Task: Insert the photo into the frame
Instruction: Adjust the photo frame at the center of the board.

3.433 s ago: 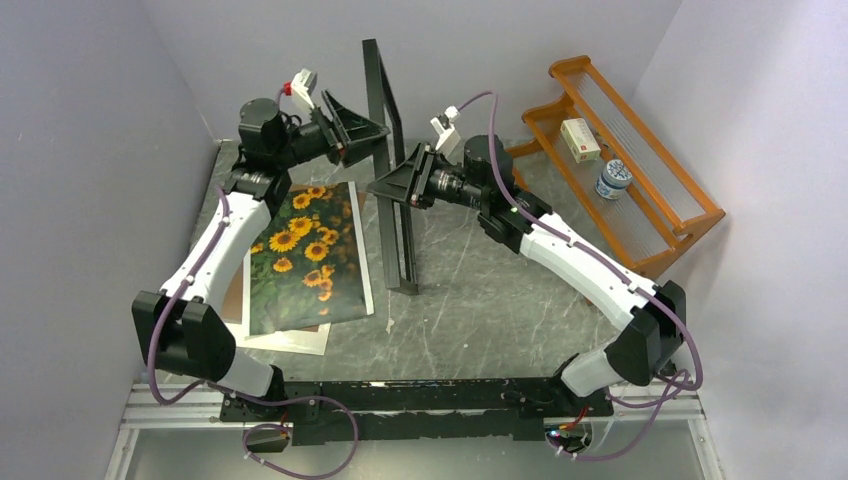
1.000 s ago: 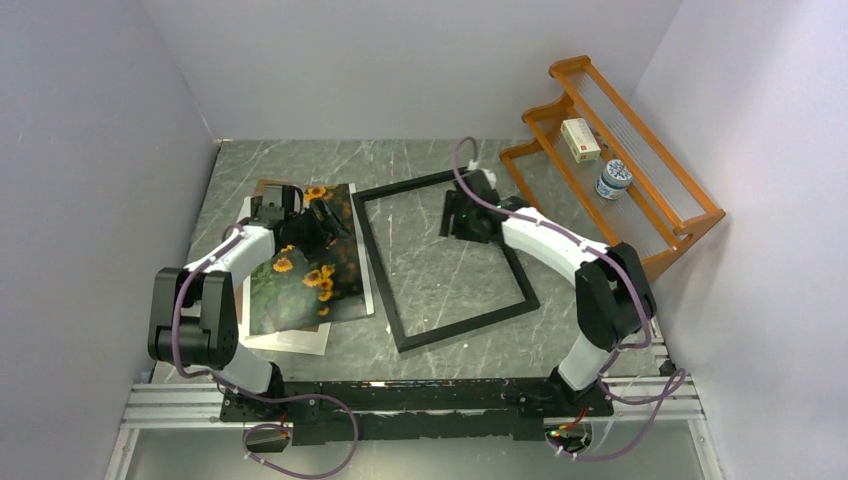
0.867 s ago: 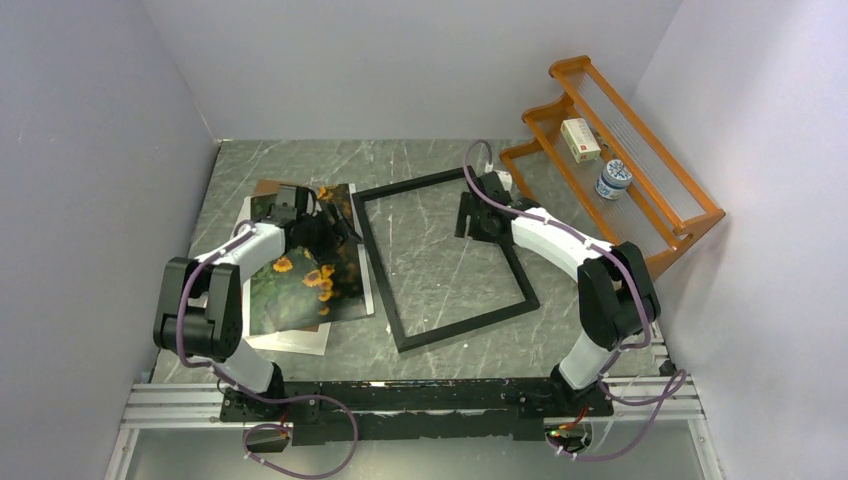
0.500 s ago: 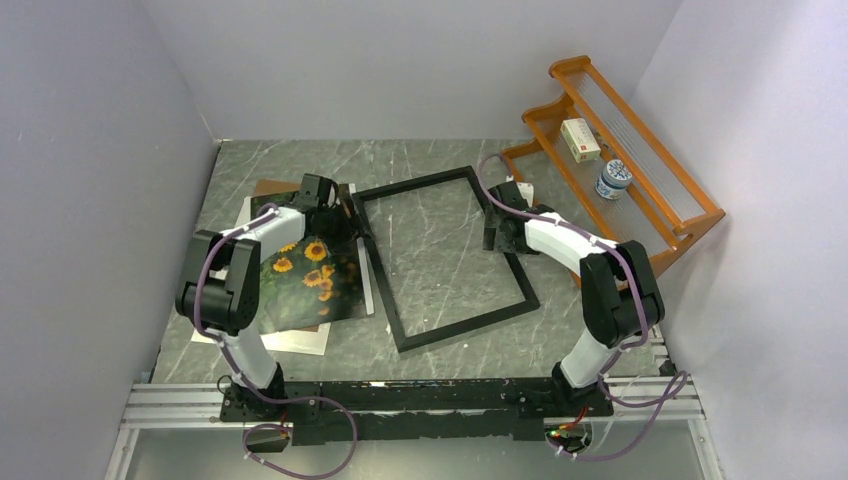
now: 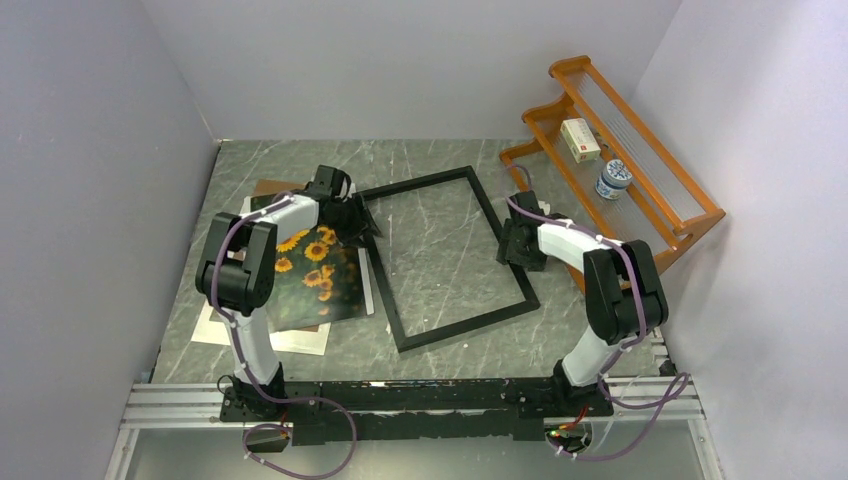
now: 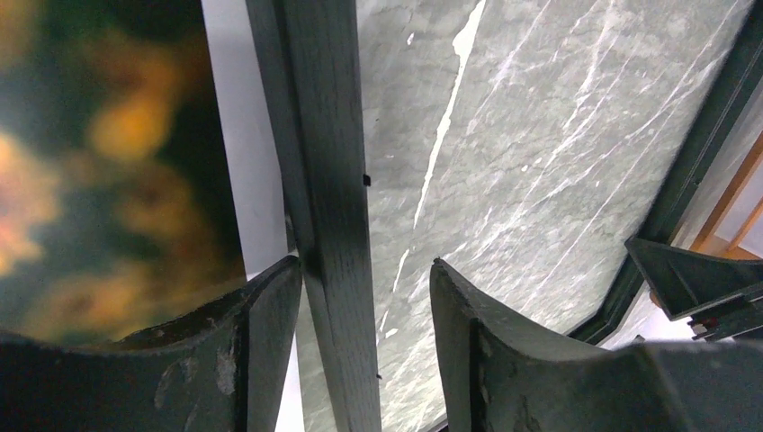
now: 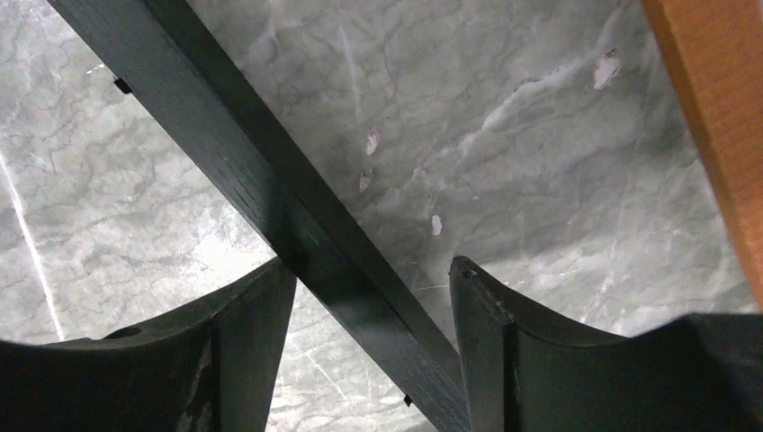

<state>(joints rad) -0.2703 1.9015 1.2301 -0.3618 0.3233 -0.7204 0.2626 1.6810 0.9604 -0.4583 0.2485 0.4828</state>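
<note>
Grey marbled worktop (image 5: 440,330) between pale lilac walls, one orange rack (image 5: 562,70) at the right.
One thin black frame (image 5: 465,323) lies flat mid-worktop. One photo (image 5: 300,285), yellow-orange sunflowers on dark green, lies just left of it. Two tools: left tool (image 6: 364,279) straddles the frame's left bar, right tool (image 7: 369,270) its right bar, both with jaws apart. The rack holds one box (image 5: 580,140) and one jar (image 5: 612,180).

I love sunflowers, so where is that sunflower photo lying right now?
In the top view the photo lies flat on the left side of the table, on a white sheet, right beside the left edge of the black frame.
</note>
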